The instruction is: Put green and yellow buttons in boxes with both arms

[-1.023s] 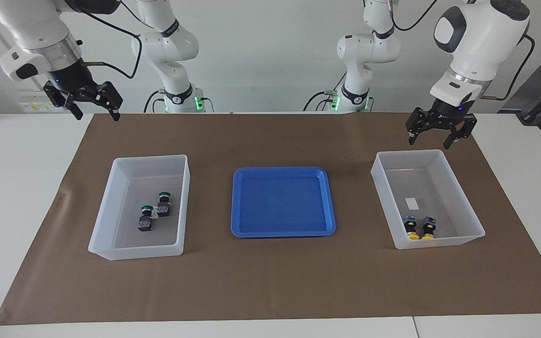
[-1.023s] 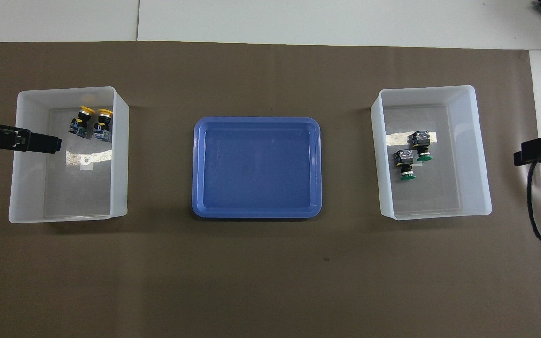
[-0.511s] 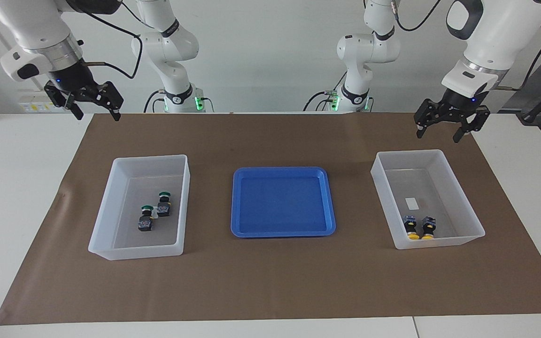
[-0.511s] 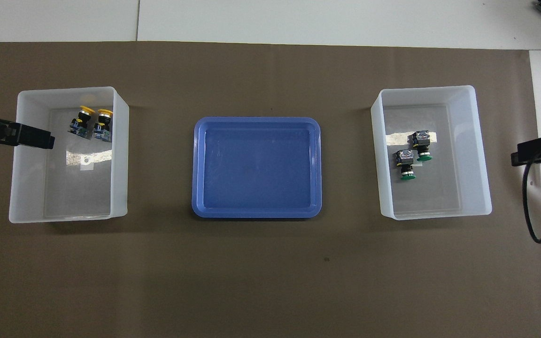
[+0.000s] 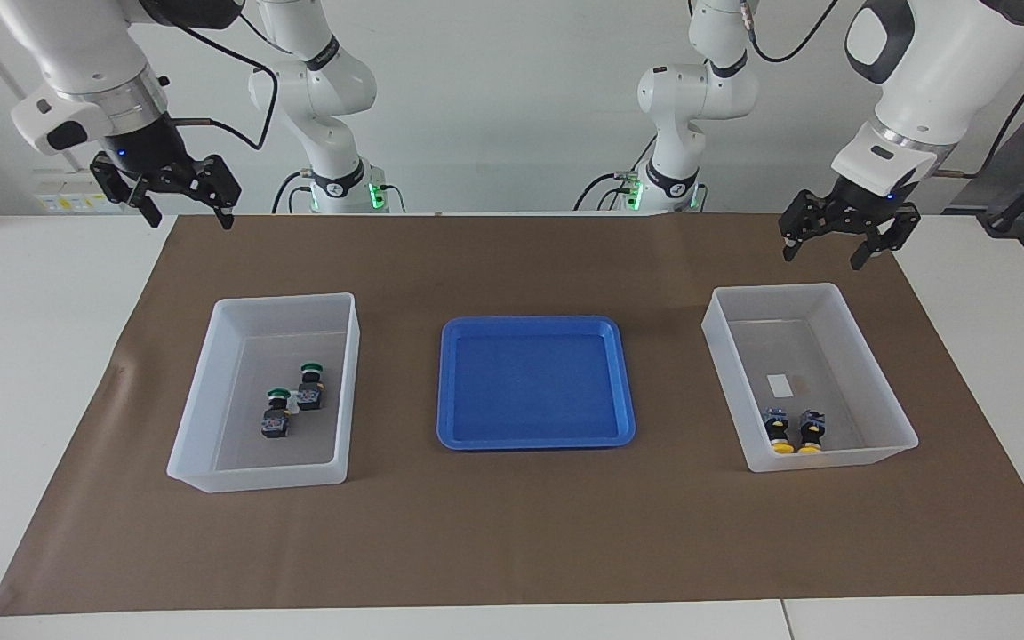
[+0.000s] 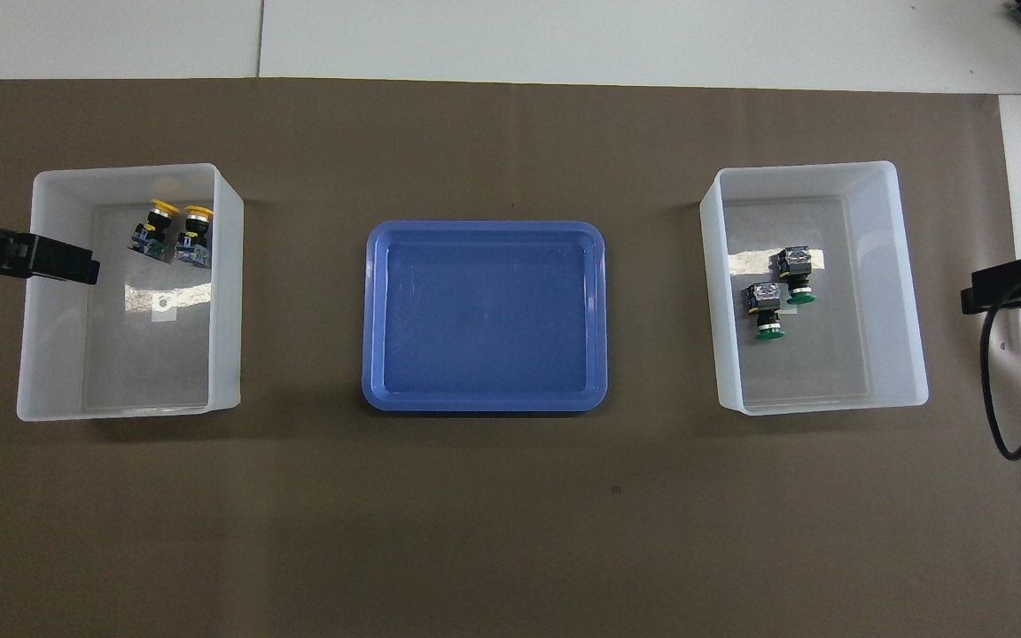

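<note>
Both grippers have stayed high over the past second: the left gripper (image 5: 847,238) has risen slightly, and the right gripper (image 5: 179,192) has barely moved. Each hangs with fingers spread wide and nothing between them, over the brown mat's edge nearest the robots.

Two green-capped buttons (image 5: 292,400) lie on their sides, touching, in the translucent bin (image 5: 210,382) toward the right arm's end. Two yellow mushroom-capped buttons (image 5: 793,430) lie side by side against the wall farthest from the robots in the other bin (image 5: 868,356), toward the left arm's end. Between the bins sits a blue tray (image 5: 535,381) holding nothing.

With all four switches binned, the sorting looks finished. The buttons appear light, rigid and hard-shelled; their squared black-and-blue bodies would offer flatter, surer purchase than the smooth rounded caps.
</note>
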`<state>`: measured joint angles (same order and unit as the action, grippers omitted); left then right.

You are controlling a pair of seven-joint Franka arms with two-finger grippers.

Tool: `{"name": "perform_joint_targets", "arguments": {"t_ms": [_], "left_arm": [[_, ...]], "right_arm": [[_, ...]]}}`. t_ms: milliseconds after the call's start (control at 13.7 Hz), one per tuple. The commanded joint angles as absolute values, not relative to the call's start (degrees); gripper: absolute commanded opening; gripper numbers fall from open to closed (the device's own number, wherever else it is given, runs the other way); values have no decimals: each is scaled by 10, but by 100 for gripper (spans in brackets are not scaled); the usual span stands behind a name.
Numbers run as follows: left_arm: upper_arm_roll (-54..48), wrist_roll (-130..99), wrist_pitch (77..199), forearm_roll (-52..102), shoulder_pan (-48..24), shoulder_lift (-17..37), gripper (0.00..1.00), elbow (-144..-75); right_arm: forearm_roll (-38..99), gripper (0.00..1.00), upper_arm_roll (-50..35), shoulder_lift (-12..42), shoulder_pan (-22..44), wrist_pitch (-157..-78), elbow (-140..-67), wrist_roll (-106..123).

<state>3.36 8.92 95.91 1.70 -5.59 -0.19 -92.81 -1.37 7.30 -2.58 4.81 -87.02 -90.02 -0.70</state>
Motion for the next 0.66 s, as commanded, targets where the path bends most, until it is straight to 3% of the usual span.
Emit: {"name": "perform_joint_targets", "arguments": {"t_ms": [0,584], "left_arm": [[32,76,944,4,-51,-12,100,-931],[32,76,926,4,-51,-17,100,-933]], "right_arm": [[-11,100,70,-31,42,-865,-905,-11],[-11,100,70,-35,42,-865,-904,-6]]}}
